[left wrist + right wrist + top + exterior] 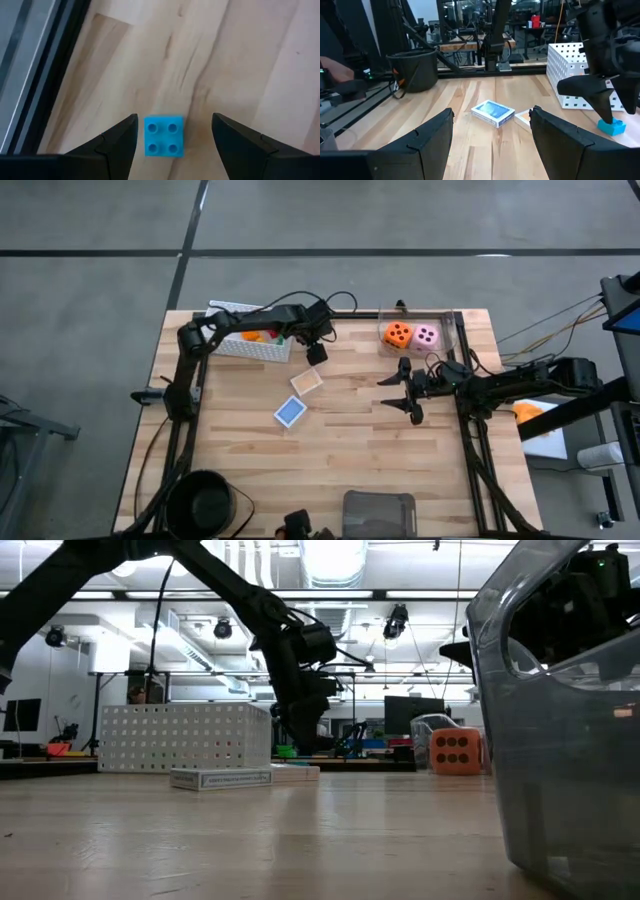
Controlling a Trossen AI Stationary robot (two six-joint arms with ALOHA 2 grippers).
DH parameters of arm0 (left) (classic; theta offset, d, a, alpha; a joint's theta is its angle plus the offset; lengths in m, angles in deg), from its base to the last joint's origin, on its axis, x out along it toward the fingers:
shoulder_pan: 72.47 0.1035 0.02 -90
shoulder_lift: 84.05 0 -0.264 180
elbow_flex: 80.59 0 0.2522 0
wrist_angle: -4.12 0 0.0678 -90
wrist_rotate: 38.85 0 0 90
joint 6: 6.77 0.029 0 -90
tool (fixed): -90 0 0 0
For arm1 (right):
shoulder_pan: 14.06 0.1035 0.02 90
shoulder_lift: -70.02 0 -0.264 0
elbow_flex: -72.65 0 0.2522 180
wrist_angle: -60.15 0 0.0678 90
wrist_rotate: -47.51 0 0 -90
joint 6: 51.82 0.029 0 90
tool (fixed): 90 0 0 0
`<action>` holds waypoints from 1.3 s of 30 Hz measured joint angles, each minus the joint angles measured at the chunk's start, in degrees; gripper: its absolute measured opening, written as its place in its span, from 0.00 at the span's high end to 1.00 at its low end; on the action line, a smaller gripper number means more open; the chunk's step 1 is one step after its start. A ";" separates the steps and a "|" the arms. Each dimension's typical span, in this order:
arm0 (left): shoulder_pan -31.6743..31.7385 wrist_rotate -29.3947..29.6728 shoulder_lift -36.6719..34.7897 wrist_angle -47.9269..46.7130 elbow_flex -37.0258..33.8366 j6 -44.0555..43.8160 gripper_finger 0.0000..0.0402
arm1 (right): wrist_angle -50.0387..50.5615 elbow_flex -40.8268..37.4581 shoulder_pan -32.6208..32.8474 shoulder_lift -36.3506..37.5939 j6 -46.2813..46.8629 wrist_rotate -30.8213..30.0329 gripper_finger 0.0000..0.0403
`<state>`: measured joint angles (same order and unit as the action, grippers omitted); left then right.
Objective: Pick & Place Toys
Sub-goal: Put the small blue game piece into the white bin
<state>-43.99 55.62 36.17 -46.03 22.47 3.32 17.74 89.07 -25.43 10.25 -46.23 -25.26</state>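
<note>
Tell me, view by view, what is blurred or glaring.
Low view: the grey tray looms close and soft at the right edge, and ceiling lights glare overhead. Left wrist view: the teal brick is sharp between the open left gripper. Right wrist view: the near fingers are blurred, the blue card clear.

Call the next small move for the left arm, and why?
Probably lower the left tool straight down and close. Its open fingers already straddle the teal brick, which lies flat on the table beside the white basket.
</note>
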 joint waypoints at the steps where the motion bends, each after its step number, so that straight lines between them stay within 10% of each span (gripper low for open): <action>1: 0.10 -0.03 0.00 -0.20 0.00 0.70 0.37 | 0.01 0.00 0.00 0.02 0.00 0.00 0.36; 30: 1.44 0.17 4.92 -2.58 -0.16 8.54 0.37 | 0.04 0.39 0.04 -0.13 0.15 0.05 0.36; 39: 1.36 0.21 5.03 -1.38 -0.33 8.99 0.64 | 0.05 0.39 0.04 -0.22 0.04 0.05 0.36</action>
<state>-42.64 55.83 41.20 -47.40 22.14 12.31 17.79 89.46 -25.39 10.03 -46.19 -25.21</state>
